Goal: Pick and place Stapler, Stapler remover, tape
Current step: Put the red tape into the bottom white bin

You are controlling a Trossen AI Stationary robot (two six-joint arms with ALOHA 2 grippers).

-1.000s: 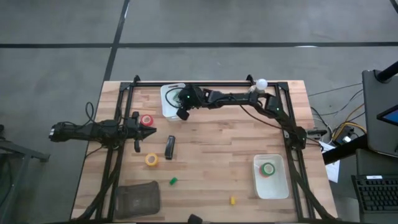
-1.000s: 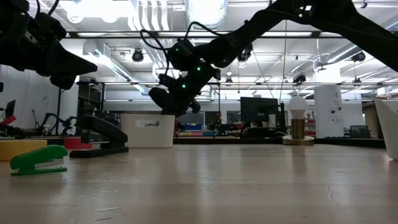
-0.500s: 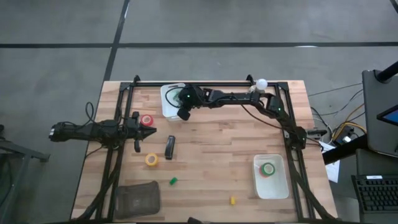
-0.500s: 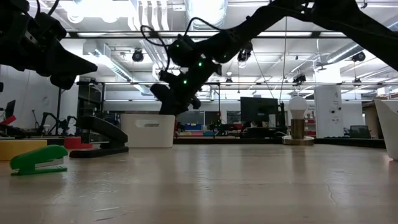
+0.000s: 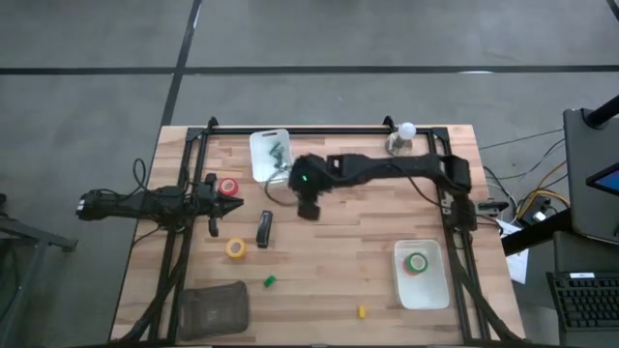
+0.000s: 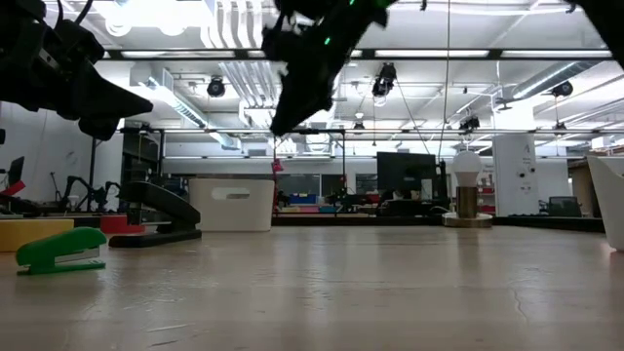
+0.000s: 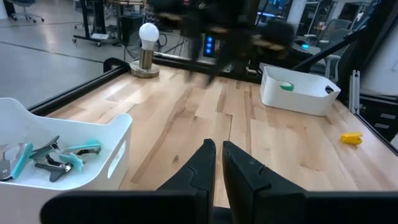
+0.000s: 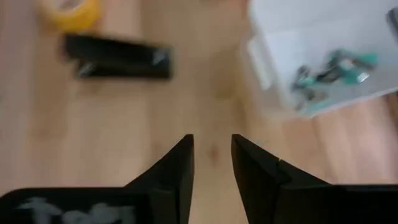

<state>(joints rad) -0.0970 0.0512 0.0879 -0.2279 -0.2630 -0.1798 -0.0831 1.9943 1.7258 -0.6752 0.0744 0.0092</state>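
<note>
- Step in hand: the right end effector (image 5: 308,207) hangs above the desk (image 5: 338,280), fingers narrowly parted, holding nothing, just beside the white bin (image 5: 269,155) of staple removers (image 8: 329,68).
- The left end effector (image 5: 232,203) waits closed by the red tape (image 5: 228,188).
- Next target, judged: the small yellow stapler (image 5: 264,229), lying toward the front right of the table. The move calls for descent, wider fingers and alignment across its long body.

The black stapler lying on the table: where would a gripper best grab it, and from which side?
Probably from straight above, across the middle of the stapler, fingers closing on its two long sides. It lies flat, slim and oblong, with bare wood on both sides and the yellow tape apart from it.
</note>
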